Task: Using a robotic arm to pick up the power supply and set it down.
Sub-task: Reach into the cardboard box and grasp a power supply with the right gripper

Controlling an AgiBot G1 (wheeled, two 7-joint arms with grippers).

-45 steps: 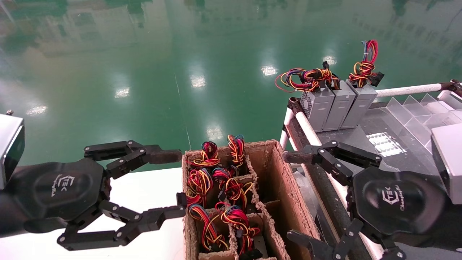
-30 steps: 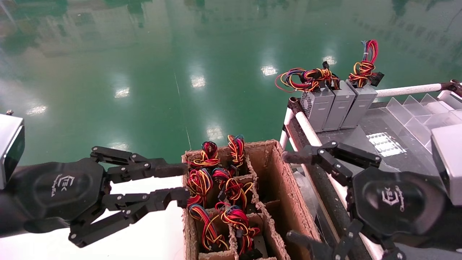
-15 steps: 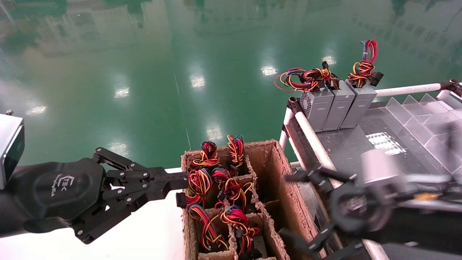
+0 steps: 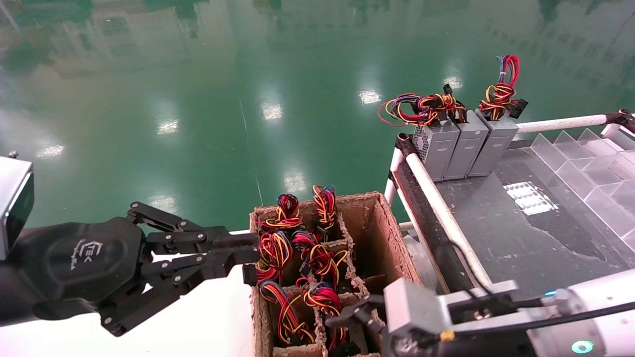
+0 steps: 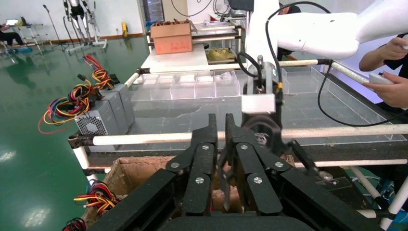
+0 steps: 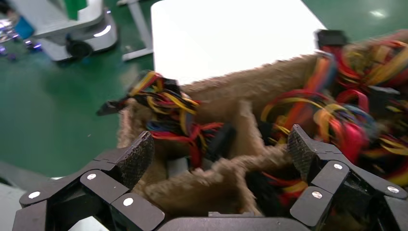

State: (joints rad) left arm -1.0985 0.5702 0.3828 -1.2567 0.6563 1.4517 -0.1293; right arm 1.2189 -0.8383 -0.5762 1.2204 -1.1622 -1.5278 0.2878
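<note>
The power supplies (image 4: pixel 302 277) stand in the cells of a cardboard crate (image 4: pixel 384 233), only their red, yellow and orange wire bundles (image 4: pixel 317 258) showing above the dividers. The column of cells on the crate's right side looks empty from the head view.

The right gripper (image 6: pixel 219 154) hangs over the near end of the crate with its fingers spread wide, one pad (image 6: pixel 137 156) on each side of a divider wall (image 6: pixel 226 168), holding nothing. A wire bundle (image 6: pixel 168 110) sits in the cell just beyond it. In the head view its wrist block (image 4: pixel 412 307) reaches in from the right at the bottom edge.

The left gripper (image 4: pixel 245 250) sits just left of the crate, above a white table (image 4: pixel 198 317), its fingers drawn almost together with only a thin gap, empty.

Three more supplies (image 4: pixel 464 144) stand upright side by side at the far corner of a dark bench (image 4: pixel 501 223) to the right, wires on top. Clear dividers (image 4: pixel 590 163) lie beyond them.
</note>
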